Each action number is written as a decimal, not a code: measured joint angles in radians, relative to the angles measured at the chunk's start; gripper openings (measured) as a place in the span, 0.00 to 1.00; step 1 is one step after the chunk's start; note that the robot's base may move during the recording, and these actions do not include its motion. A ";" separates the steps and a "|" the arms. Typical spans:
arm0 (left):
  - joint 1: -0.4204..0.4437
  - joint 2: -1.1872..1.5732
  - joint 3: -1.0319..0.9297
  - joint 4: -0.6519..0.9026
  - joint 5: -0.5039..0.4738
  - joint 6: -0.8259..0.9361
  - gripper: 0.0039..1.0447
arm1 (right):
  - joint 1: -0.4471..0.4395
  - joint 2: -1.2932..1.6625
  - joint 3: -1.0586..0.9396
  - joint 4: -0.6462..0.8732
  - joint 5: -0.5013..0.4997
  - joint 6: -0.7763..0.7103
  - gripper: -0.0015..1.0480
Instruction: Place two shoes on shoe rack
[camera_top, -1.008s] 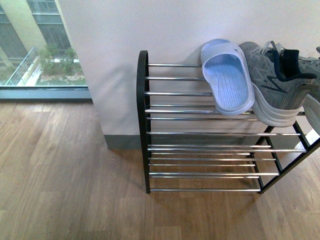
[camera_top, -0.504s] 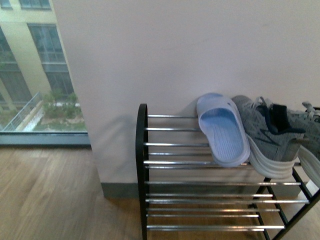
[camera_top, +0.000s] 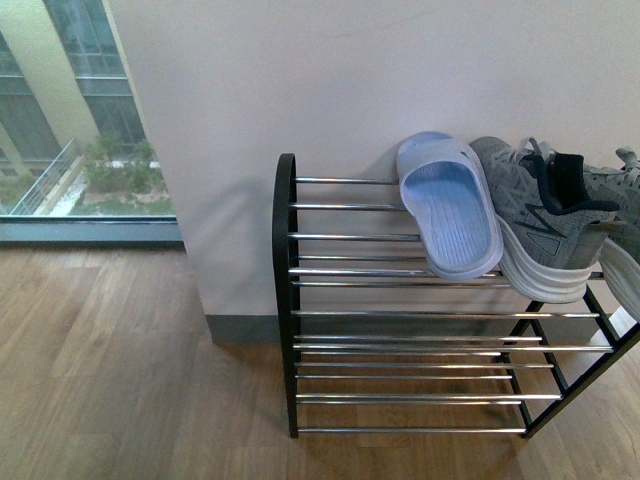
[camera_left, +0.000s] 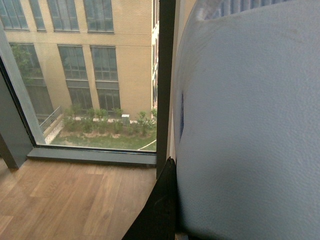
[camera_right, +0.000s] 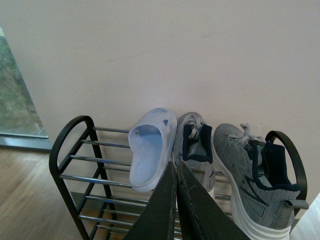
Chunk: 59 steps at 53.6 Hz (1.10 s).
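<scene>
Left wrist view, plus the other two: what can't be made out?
- Left wrist view: a pale blue-white surface fills the right half of the frame close up. It hides one side of the left gripper, so what it is and the jaws' state are unclear.
- Front view: the right-hand sneaker is cut off by the edge; neither arm shows.
- Right wrist view: the right gripper covers part of the middle sneaker's heel.

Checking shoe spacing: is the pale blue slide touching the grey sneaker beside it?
Touching: in the front view the pale blue slide leans against the grey sneaker.
</scene>
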 joint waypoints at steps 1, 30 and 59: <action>0.000 0.000 0.000 0.000 0.000 0.000 0.02 | 0.000 -0.013 0.000 -0.012 0.000 0.000 0.02; 0.000 0.000 0.000 0.000 0.000 0.000 0.02 | 0.000 -0.256 -0.001 -0.243 0.000 0.000 0.02; 0.000 0.000 0.000 0.000 0.000 0.000 0.02 | 0.000 -0.446 0.000 -0.446 0.002 0.000 0.02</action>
